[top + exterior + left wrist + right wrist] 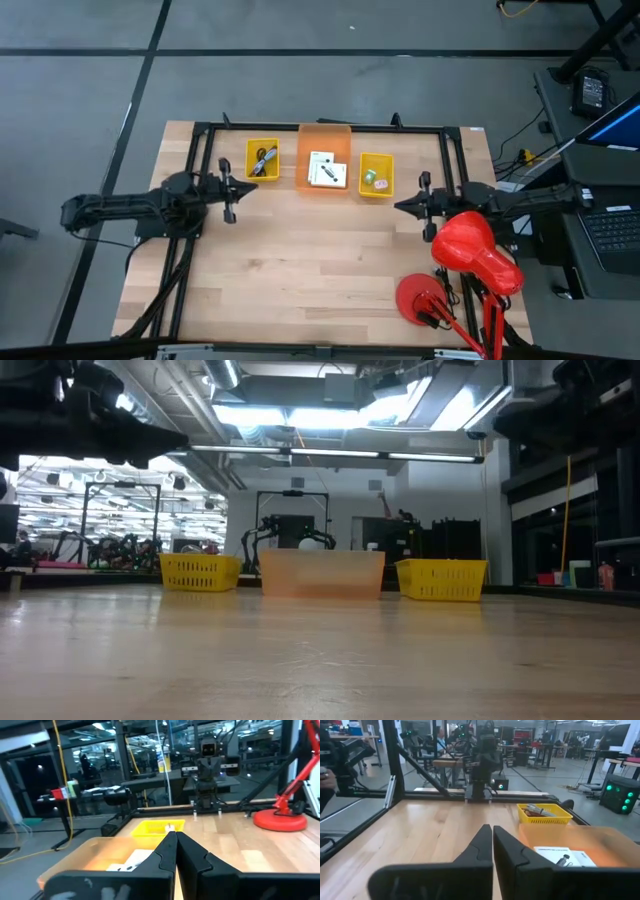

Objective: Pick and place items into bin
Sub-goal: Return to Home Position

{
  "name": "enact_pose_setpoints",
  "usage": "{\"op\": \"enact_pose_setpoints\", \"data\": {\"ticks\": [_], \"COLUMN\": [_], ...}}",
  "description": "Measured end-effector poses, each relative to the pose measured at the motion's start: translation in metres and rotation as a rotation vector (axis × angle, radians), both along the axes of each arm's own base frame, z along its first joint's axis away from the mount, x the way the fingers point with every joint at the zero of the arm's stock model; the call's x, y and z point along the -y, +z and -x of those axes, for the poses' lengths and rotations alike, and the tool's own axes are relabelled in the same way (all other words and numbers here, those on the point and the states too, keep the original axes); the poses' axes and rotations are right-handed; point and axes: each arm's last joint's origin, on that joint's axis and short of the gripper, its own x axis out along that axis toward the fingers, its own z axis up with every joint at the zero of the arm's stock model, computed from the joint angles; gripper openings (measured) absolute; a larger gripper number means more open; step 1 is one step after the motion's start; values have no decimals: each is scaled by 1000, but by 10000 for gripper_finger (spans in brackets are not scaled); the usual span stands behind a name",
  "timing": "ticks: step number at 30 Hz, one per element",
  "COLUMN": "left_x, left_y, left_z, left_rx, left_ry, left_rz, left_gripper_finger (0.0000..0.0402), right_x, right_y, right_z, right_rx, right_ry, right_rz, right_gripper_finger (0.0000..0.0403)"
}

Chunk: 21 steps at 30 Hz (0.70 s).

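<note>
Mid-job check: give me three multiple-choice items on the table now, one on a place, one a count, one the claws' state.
1. Where does the orange bin stand?
A. between the left yellow bin and the right yellow bin
B. left of both
C. right of both

2. How many bins are on the table?
A. two
B. three
C. four

3. The left claw and right claw, at the table's sides, are:
A. both open
B. both shut, empty
C. shut on a cord

1 A: it sits mid-row in the high view.
2 B: one orange, two yellow.
3 B: both wrist views show them closed on nothing.
</note>
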Motion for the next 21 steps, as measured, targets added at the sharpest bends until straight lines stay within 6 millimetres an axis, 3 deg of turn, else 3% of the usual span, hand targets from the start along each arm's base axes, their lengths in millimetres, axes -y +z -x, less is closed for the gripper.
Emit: {"op": "enact_pose_setpoints", "data": {"ticks": [21], "left_x": [-7], "left_y": [-10], "left_z": [15], "left_rx": [-81], "left_ry": [65], "left_rz": [27], "left_gripper_finger": [2], "right_x": [3], "right_y": [-10], "right_z": [30], "right_rx": [-63], "right_ry": [0], "right_rz": [-19], "right_gripper_finger": [0]}}
